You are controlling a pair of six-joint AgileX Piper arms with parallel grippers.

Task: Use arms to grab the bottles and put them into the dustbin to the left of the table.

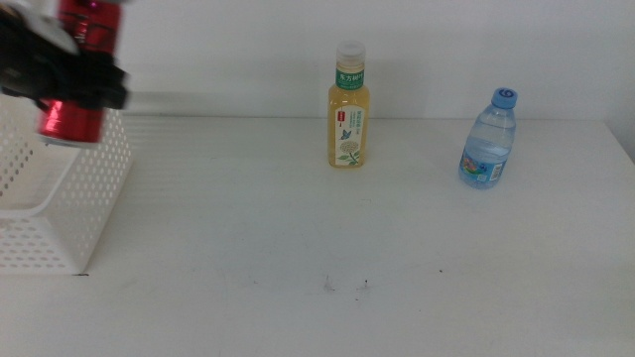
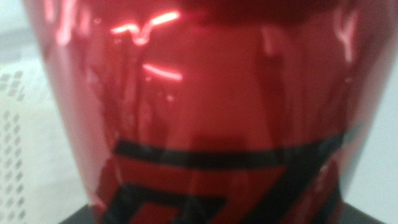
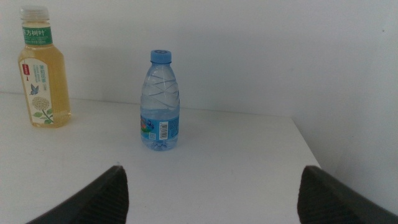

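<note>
The table point(image 1: 298, 228) lies wide and bare across its front half, with only a few dark specks point(image 1: 345, 286) near the front edge. The white basket point(image 1: 60, 213) sits at the table's left edge. Above its far rim the left gripper point(image 1: 62, 81) is clamped on a red can point(image 1: 79, 69), held over the basket's opening; in the left wrist view that red can point(image 2: 199, 112) fills nearly everything. The yellow tea bottle point(image 1: 347, 107) stands upright near the table's back edge, about midway across. The blue-capped water bottle point(image 1: 490, 141) stands upright to its right, close to the right edge. The right gripper point(image 3: 211, 199) faces the water bottle point(image 3: 160, 102) from well apart, jaws spread wide and empty
</note>
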